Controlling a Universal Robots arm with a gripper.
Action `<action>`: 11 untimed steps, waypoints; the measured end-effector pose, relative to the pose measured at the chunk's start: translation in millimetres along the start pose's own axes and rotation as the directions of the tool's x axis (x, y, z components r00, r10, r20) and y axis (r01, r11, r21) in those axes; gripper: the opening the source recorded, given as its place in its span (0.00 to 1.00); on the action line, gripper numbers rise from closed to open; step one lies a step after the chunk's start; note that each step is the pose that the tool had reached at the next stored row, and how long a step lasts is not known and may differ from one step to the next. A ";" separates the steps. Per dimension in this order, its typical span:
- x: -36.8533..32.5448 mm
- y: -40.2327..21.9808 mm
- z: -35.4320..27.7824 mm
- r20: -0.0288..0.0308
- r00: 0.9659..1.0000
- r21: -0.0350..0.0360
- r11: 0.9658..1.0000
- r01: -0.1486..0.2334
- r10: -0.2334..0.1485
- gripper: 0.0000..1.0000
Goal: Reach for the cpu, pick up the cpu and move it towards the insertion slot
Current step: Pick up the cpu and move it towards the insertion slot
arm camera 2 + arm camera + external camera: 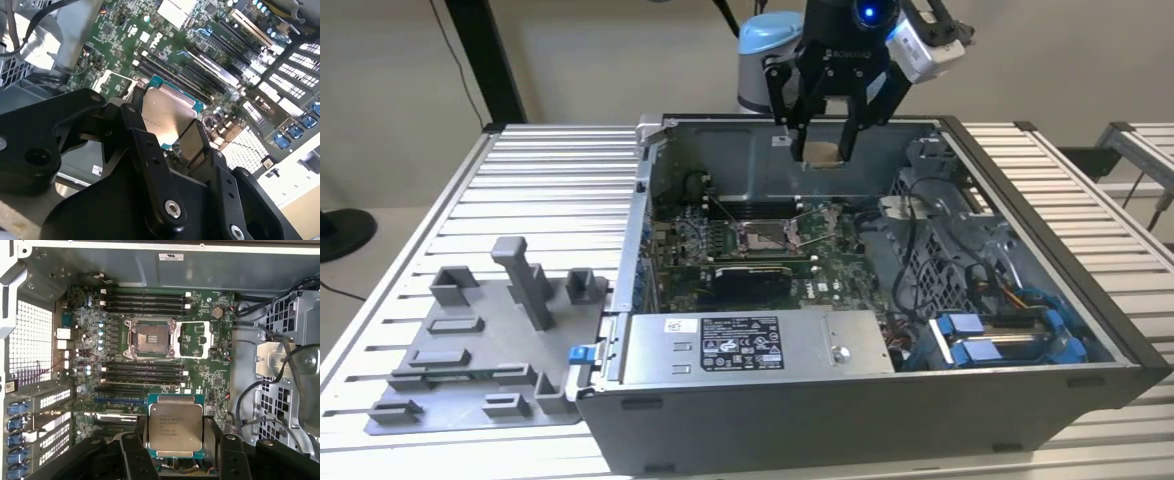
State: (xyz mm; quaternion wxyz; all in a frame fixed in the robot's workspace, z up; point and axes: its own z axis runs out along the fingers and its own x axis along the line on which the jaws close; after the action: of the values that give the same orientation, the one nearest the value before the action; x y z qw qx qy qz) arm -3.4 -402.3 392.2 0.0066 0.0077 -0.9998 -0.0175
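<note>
My gripper (825, 147) hangs over the rear part of the open computer case (1107, 320), shut on the cpu (823, 153). In the first wrist view the cpu (175, 426) is a silvery square chip on a teal-edged base, lying flat between the two black fingers (139, 435). In the second wrist view the cpu (167, 112) shows its shiny face, clamped at both sides. The insertion slot (150, 338), a silver frame with a dark pin-grid centre, lies open on the green motherboard, below the cpu and further towards the case's back wall. In the exterior view the insertion slot (763, 236) sits mid-board.
Memory slots (142, 300) run on both sides of the socket. A silver power supply (747, 345) fills the case's front; blue-cabled drive bays (1001, 335) and grey cables are at the exterior view's right. A grey fixture plate (467, 350) with blocks lies on the slatted table.
</note>
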 end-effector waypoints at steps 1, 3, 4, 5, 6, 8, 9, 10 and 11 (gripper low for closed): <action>1.0 2.1 0.4 0.000 1.000 0.000 1.000 0.000 0.000 0.00; 3.5 6.4 1.0 0.000 1.000 0.000 1.000 0.000 0.000 0.00; 4.9 8.3 1.3 0.000 1.000 0.000 1.000 0.000 0.000 0.00; 6.3 10.1 1.5 0.000 1.000 0.000 1.000 0.000 0.000 0.00; 7.8 12.1 1.9 0.000 1.000 0.000 1.000 0.000 0.000 0.00; 10.0 17.0 2.6 0.000 1.000 0.000 1.000 0.000 0.000 0.00; 11.0 19.4 2.9 0.000 1.000 0.000 1.000 0.000 0.000 0.00; 12.0 21.9 3.2 0.000 1.000 0.000 1.000 0.000 0.000 0.00; 13.0 24.4 3.5 0.000 1.000 0.000 1.000 0.000 0.000 0.00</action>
State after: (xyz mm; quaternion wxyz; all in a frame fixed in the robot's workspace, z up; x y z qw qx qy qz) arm -16.8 -378.0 389.7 0.0066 0.0076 -0.9998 -0.0174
